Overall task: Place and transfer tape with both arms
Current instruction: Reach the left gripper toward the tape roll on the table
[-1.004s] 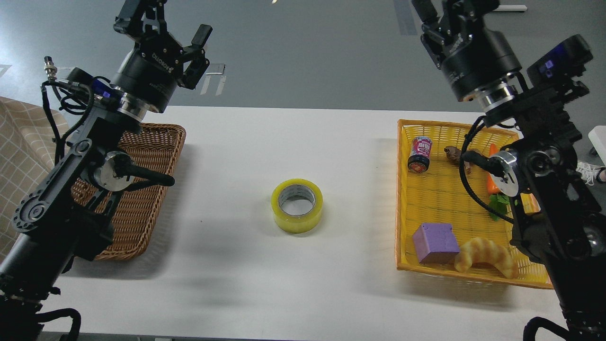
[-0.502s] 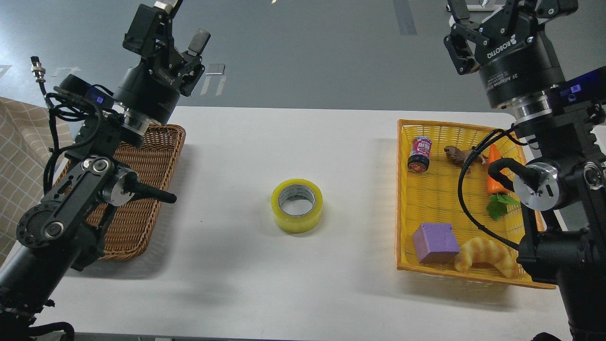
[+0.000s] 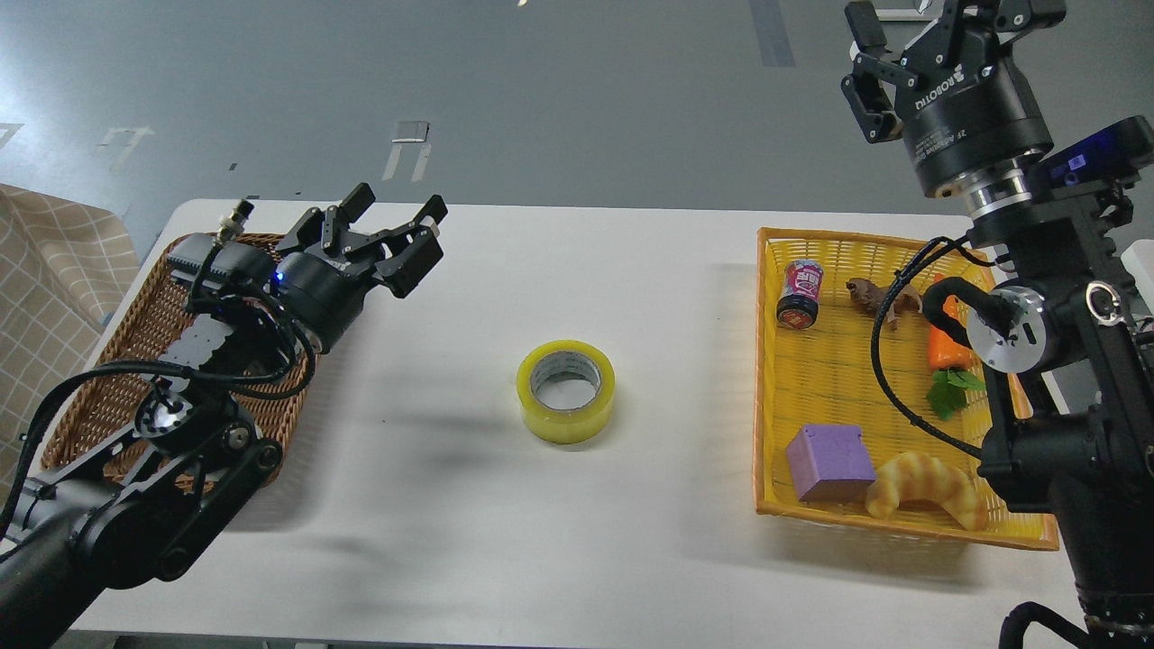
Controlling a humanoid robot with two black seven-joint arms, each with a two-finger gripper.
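Observation:
The tape point(image 3: 565, 391), a thick yellow roll with a grey-white core, lies flat on the white table point(image 3: 559, 270) near the middle. My left gripper point(image 3: 397, 221) is open and empty, well above the table, to the left of and behind the tape, fingers pointing right. My right gripper point(image 3: 911, 36) is open and empty, raised high at the top right, above the far end of the yellow basket point(image 3: 766, 379).
A brown wicker basket point(image 3: 117, 361) sits at the table's left, partly under my left arm. The yellow basket holds a can point(image 3: 801, 293), a brown toy point(image 3: 870, 293), a carrot point(image 3: 947, 351), a purple cube point(image 3: 829, 462) and a croissant point(image 3: 924, 487).
My left arm has swung down from high up but is still well above the table, its gripper now pointing level, past the tape. My right gripper shifted slightly. The tape has not moved.

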